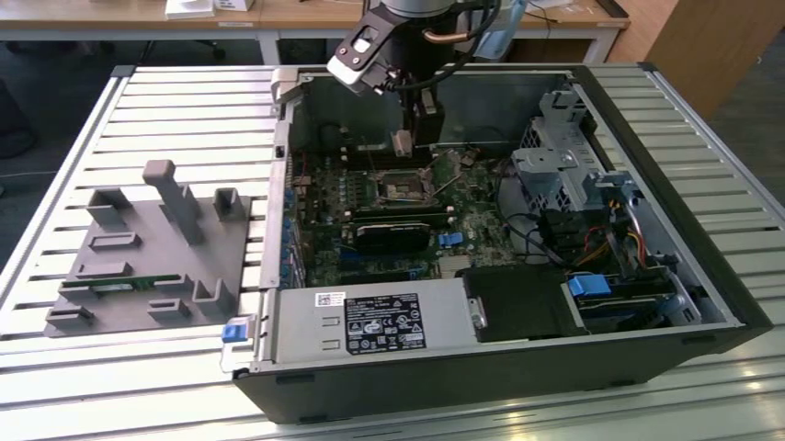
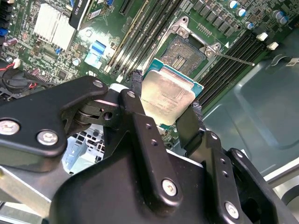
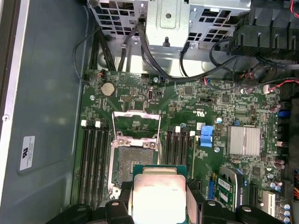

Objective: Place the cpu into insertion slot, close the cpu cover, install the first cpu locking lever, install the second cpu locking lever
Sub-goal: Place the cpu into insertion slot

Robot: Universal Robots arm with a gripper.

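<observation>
My gripper [image 2: 166, 101] is shut on the cpu [image 2: 169, 94], a flat square chip with a dull metal top, its black fingers [image 2: 135, 88] pressing two opposite edges. In the exterior view the gripper [image 1: 403, 147] hangs inside the open computer case, above and slightly behind the insertion slot [image 1: 403, 186]. In the first wrist view the cpu [image 3: 159, 193] hovers just off one side of the bare insertion slot [image 3: 133, 161]. The cpu cover [image 3: 136, 125], a thin metal frame, stands flipped open beside the slot. A thin locking lever [image 2: 238, 58] sticks out from the slot [image 2: 184, 53].
The motherboard [image 1: 368, 207] lies in the black case [image 1: 687, 276], with memory slots [image 3: 96, 163] on both sides of the socket, a black card [image 1: 392, 231], cables and a drive cage [image 1: 558, 175] on the exterior view's right. A grey fixture [image 1: 147, 248] sits on the slatted table [image 1: 73, 119].
</observation>
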